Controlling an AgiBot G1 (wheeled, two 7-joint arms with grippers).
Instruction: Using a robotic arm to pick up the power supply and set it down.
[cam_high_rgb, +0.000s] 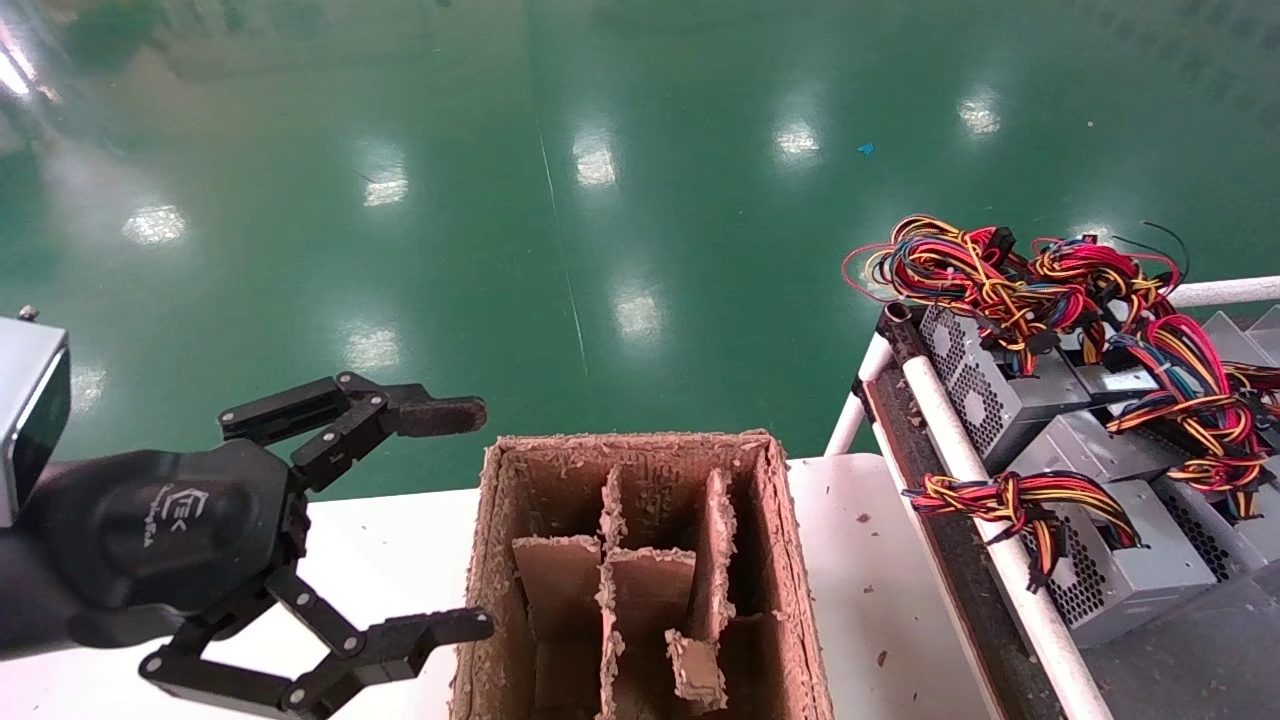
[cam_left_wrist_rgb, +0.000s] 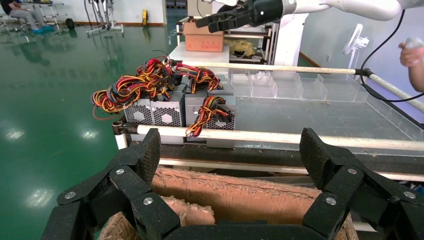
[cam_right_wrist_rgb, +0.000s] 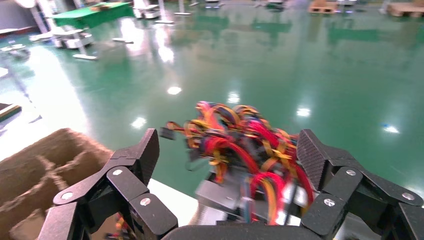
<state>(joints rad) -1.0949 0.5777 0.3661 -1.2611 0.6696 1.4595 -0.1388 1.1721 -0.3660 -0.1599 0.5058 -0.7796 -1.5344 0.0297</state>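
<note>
The power supply (cam_high_rgb: 1125, 565) is a grey metal box with a perforated side. It lies nearest the white rail on the rack at the right, and its banded bundle of red, yellow and black wires (cam_high_rgb: 1010, 495) hangs over that rail. The left wrist view shows the same power supply (cam_left_wrist_rgb: 223, 121) behind the rail. My left gripper (cam_high_rgb: 478, 520) hangs open and empty beside the cardboard box (cam_high_rgb: 625, 442), far from the supply. My right gripper (cam_right_wrist_rgb: 228, 147) is open and hovers above a tangle of coloured wires and grey units; it also appears high over the rack as the right gripper (cam_left_wrist_rgb: 225, 19).
Other grey supplies with bushy wires (cam_high_rgb: 985, 385) crowd the rack behind the target. The divided cardboard box stands on a white table (cam_high_rgb: 880, 570). The white rail (cam_high_rgb: 985, 500) borders the rack. Clear bins (cam_left_wrist_rgb: 280, 85) and a person's hand (cam_left_wrist_rgb: 410, 52) lie beyond.
</note>
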